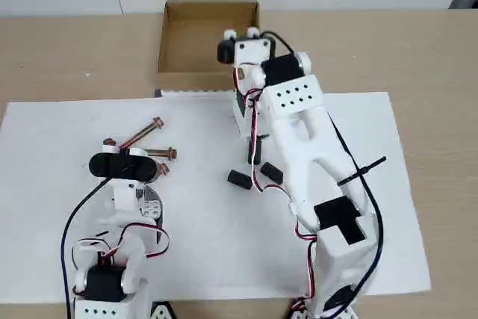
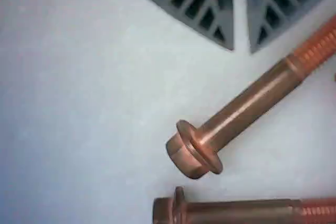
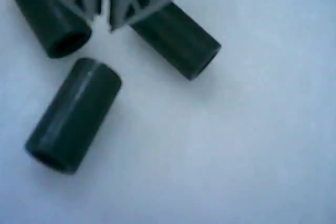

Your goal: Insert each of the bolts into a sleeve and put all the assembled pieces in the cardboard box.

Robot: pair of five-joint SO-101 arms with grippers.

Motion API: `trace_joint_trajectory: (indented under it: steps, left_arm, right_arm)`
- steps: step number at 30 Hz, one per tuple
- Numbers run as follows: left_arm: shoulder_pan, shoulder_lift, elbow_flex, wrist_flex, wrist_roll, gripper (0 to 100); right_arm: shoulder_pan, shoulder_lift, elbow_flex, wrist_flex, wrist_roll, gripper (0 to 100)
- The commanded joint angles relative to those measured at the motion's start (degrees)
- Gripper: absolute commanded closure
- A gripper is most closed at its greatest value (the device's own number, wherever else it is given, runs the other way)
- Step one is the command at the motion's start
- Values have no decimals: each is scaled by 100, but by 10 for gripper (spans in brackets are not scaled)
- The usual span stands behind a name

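Observation:
My left gripper hangs shut just above the white paper, its grey fingertips close together with nothing between them. A copper bolt lies right beside the tips, and a second bolt lies past it. In the high view several bolts lie around the left arm's wrist. My right gripper is shut and empty over three dark sleeves: one on one side of the tips, one on the other, and a third farther off. The cardboard box stands at the back.
A white paper sheet covers the middle of the wooden table. The right arm stretches from the front right up toward the box. Sleeves lie on the paper beside it. Red and black cables trail from both arms.

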Motion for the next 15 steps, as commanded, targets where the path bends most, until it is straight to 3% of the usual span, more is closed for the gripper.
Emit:
trace_joint_trajectory:
  steps: [1,4,9,15]
  left_arm:
    - [-35,-44,-40,-149,-26,994]
    - [-35,-44,-40,-149,-26,994]
    - [-35,-44,-40,-149,-26,994]
    - [-35,-44,-40,-149,-26,994]
  right_arm:
    - [-198,-295,97,31,-105,994]
    - [-303,-277,114,-48,-114,987]
    - [-224,48,114,-66,-123,887]
    - [-171,505,88,-119,-123,895]
